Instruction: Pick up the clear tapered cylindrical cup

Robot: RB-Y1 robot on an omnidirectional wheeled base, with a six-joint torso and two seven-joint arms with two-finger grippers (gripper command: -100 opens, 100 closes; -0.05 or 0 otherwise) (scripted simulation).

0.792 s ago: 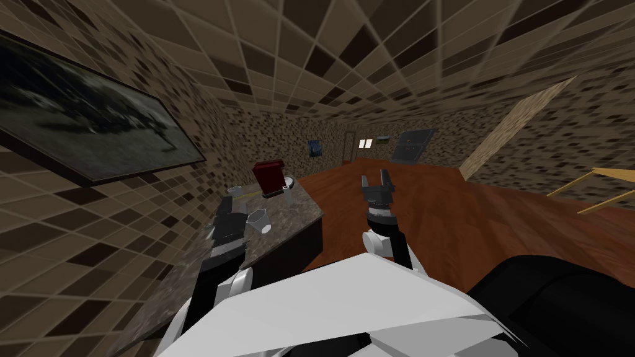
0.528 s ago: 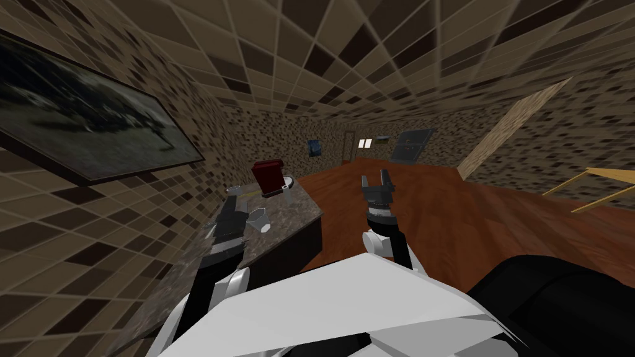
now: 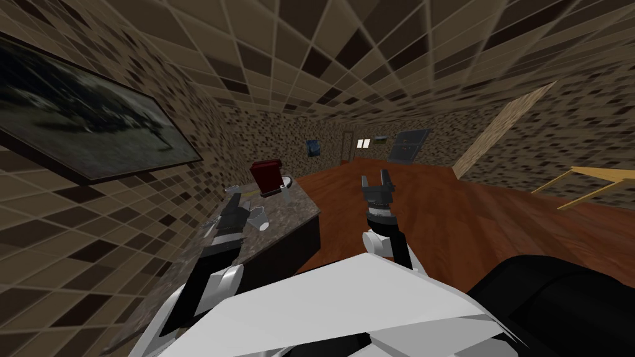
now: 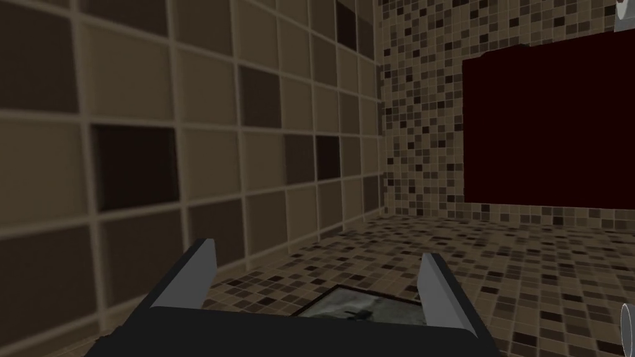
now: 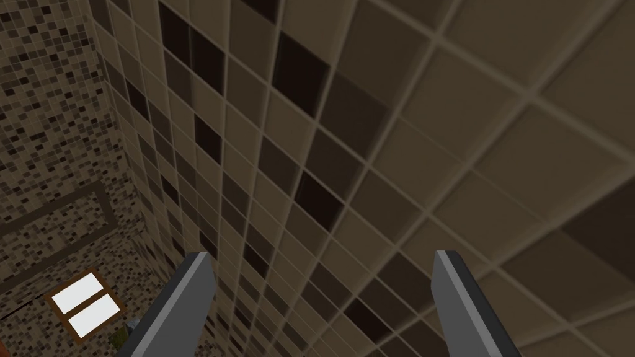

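Observation:
The clear tapered cup point(image 3: 258, 217) is on the dark speckled counter point(image 3: 296, 211), near its middle; I cannot tell whether it stands upright or lies tilted. My left gripper point(image 3: 233, 207) hovers over the counter just on the wall side of the cup. In the left wrist view the left gripper point(image 4: 316, 282) is open with nothing between its fingers, and a sliver of the cup's rim point(image 4: 627, 323) shows outside one finger. My right gripper point(image 3: 378, 181) is raised over the wooden floor, away from the counter; the right gripper point(image 5: 322, 291) is open and empty.
A dark red boxy appliance point(image 3: 266, 176) stands at the counter's far end, seen as the dark red appliance point(image 4: 549, 121) ahead of the left gripper. A small clear glass point(image 3: 287, 193) stands beside it. The tiled wall point(image 3: 155, 204) runs close along the counter's left.
My left arm has swung out to the left, turning its gripper, which was already beside the cup. The head view has shifted slightly. The cup and the right arm have stayed put.

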